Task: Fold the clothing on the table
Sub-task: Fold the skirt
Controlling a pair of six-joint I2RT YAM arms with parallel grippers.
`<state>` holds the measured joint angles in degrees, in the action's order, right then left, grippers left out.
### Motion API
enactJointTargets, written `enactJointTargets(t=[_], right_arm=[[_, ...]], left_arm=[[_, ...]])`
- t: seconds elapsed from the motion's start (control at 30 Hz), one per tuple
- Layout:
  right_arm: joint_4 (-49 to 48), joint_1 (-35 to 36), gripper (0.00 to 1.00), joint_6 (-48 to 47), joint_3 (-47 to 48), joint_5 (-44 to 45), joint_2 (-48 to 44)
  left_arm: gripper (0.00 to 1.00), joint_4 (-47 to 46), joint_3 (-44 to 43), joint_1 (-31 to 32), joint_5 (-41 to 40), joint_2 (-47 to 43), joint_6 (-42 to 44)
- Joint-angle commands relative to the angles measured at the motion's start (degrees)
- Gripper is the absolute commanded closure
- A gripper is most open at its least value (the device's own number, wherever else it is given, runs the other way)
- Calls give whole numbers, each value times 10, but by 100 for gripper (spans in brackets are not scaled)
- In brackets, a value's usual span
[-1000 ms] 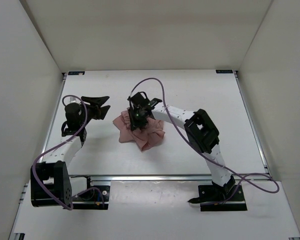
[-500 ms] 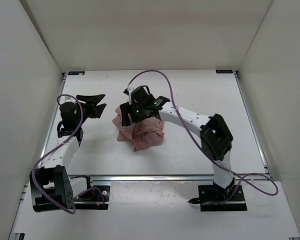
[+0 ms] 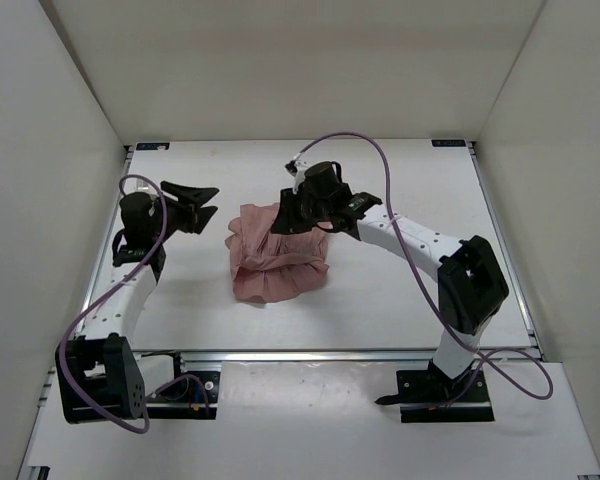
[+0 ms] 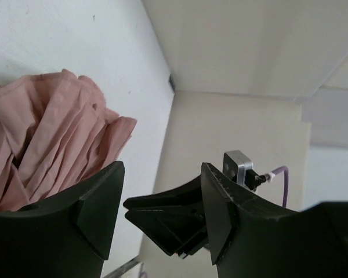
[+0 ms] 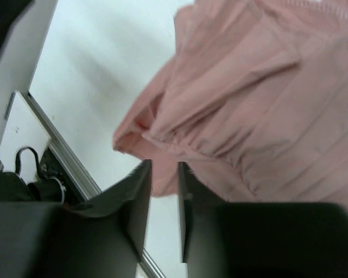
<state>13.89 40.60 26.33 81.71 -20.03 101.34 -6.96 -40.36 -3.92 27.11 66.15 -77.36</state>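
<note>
**A:** Where is the clothing point(image 3: 277, 258) found?

**B:** It is seen heaped in wrinkles near the middle of the tabletop point(image 3: 410, 180), between the two arms. Nothing is yet laid flat, so the folding is judged barely begun.

**A:** How are the claws set?

**B:** The left claw point(image 3: 211, 205) is held with its jaws well apart, off the cloth's left side and touching nothing. The right claw point(image 5: 164, 171) is placed at the garment's far right edge, its jaws drawn nearly together with only a thin slit left. Whether a fold is nipped there cannot be told.

**A:** How is the fabric expected to handle?

**B:** It is judged light, limp and floppy. No shape is likely to be kept once it is lifted, and the gathered pleats are likely to bunch and drag.

**A:** Where should it be taken?

**B:** A hem or corner is best pinched, one at each side, so that the cloth can be spread before any fold is made. A single thin layer could easily be slipped from.
</note>
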Motion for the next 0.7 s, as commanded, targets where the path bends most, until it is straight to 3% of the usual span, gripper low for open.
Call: enactJointTargets(t=[0.0, 0.1, 0.27, 0.37, 0.4, 0.5, 0.6, 0.67], right_arm=[[32, -25, 76, 27, -29, 9, -45], [40, -57, 67, 42, -98, -3, -93], [94, -80, 60, 39, -167, 33, -173], [98, -89, 48, 40, -194, 45, -220], [86, -98, 47, 43, -200, 39, -237], [68, -104, 39, 51, -233, 28, -276], [69, -112, 45, 51, -251, 23, -284], [104, -102, 45, 37, -231, 55, -265]], left_arm=[[34, 119, -40, 15, 36, 6, 117], [33, 157, -47, 31, 42, -1, 176], [26, 263, -51, 81, 22, -20, 265], [6, 307, -70, 92, 15, -25, 309], [6, 338, -79, 99, 4, -23, 321], [2, 434, -129, 118, -39, -2, 392], [2, 531, -187, 153, -99, 39, 473], [1, 610, -257, 188, -226, 70, 540]])
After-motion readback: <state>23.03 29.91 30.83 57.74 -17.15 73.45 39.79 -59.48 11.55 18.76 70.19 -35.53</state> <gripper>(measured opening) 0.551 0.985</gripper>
